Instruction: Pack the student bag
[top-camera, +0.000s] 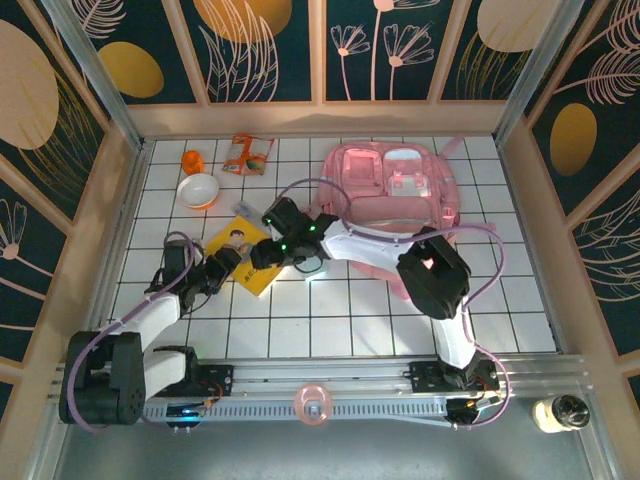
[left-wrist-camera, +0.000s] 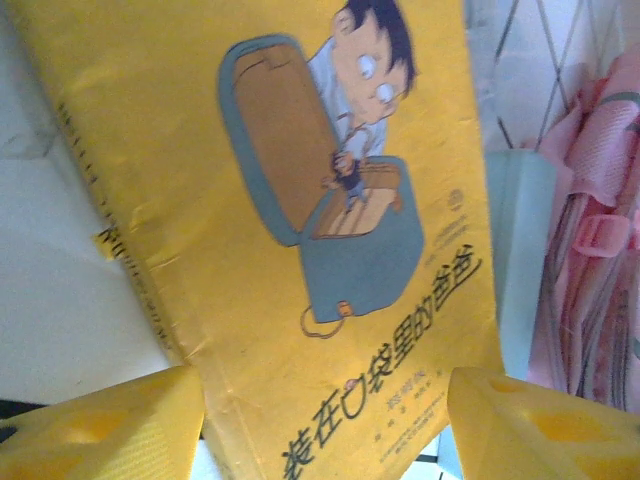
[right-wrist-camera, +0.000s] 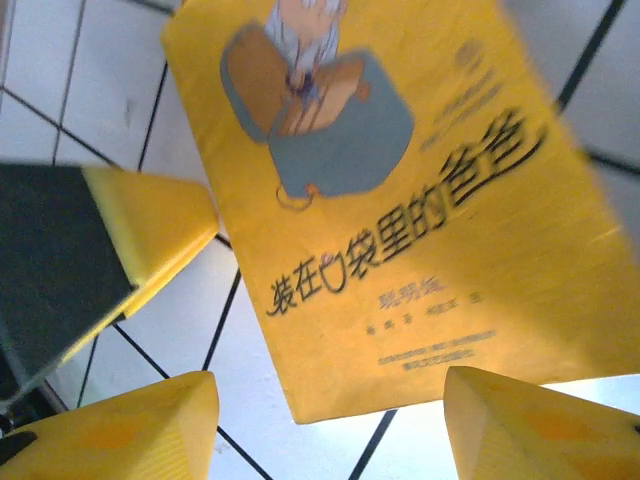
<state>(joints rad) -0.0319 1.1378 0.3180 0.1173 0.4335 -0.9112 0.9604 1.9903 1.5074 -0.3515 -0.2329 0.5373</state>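
The student bag (top-camera: 395, 185) is a large pink backpack lying at the back right of the tiled table; its pink straps (left-wrist-camera: 600, 230) show at the right edge of the left wrist view. A yellow picture book (top-camera: 243, 243) lies left of the bag, with a blue suitcase and a boy on its cover (left-wrist-camera: 330, 200) (right-wrist-camera: 400, 180). My left gripper (top-camera: 230, 263) (left-wrist-camera: 325, 440) is open, with the book's near edge between its wide yellow fingers (left-wrist-camera: 110, 425). My right gripper (top-camera: 264, 252) (right-wrist-camera: 330, 430) is open over the book's lower corner. The left gripper's finger (right-wrist-camera: 150, 225) sits beside the book.
At the back left stand an orange cup (top-camera: 192, 161), a white bowl (top-camera: 198, 190) and a snack packet (top-camera: 247, 154). A small card (top-camera: 243, 208) lies just behind the book. Wooden walls (top-camera: 130, 200) fence the table (top-camera: 350, 320).
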